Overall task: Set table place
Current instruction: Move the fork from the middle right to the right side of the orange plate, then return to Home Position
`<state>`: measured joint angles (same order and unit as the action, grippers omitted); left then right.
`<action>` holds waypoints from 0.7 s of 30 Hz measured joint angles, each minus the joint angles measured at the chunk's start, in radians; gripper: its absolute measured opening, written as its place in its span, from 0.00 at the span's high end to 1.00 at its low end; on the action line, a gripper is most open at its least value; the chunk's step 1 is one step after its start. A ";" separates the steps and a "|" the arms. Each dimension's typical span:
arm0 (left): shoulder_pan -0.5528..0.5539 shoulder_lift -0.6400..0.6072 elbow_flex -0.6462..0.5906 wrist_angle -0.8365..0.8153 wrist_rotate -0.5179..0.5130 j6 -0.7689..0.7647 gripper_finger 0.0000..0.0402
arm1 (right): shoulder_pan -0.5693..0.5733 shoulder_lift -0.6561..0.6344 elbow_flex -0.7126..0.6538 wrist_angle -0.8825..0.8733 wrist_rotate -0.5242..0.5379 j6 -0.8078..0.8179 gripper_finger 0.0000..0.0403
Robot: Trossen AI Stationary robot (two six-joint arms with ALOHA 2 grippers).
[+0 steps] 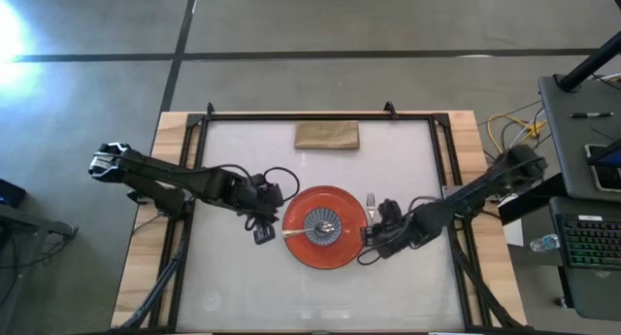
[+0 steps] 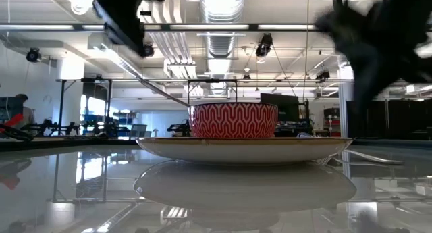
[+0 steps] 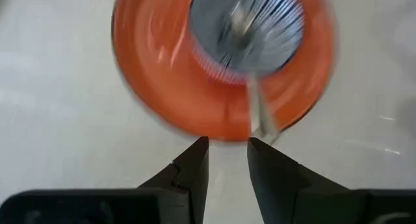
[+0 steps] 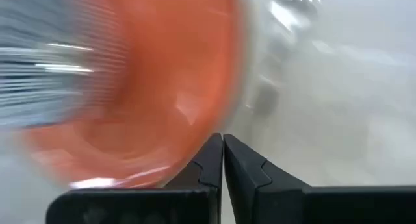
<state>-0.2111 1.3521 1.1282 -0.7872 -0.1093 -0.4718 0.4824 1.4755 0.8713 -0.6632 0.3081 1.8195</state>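
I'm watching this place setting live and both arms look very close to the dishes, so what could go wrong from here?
1. The left gripper sits open at the orange plate rim, near the utensil handle sticking out of the bowl; a nudge could tip the utensil out or shift the plate.
2. The right gripper, shut, is at the plate's other edge beside the fork; it may knock the fork askew.

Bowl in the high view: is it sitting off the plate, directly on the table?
No, the bowl sits at the middle of the orange plate, ringed by its rim.
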 joint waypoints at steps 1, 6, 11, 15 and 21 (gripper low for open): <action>0.000 -0.004 0.030 0.000 0.000 0.036 0.77 | 0.000 -0.031 0.036 -0.017 0.041 -0.063 0.98; 0.000 -0.047 0.213 -0.023 0.025 0.240 0.77 | -0.005 -0.188 0.234 -0.042 0.074 -0.513 0.98; 0.001 -0.132 0.278 0.135 0.278 0.321 0.77 | 0.043 -0.300 0.420 0.131 0.279 -0.894 0.98; -0.026 -0.252 0.123 0.456 0.439 0.297 0.77 | 0.205 -0.291 0.402 0.425 0.276 -1.351 0.98; -0.102 -0.444 -0.318 0.937 0.305 0.173 0.77 | 0.180 -0.380 0.122 0.611 0.323 -1.291 0.98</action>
<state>-0.3135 0.9086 0.8101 0.1498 0.1955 -0.2991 0.6620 1.0958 0.9935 -0.0526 0.6306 0.5288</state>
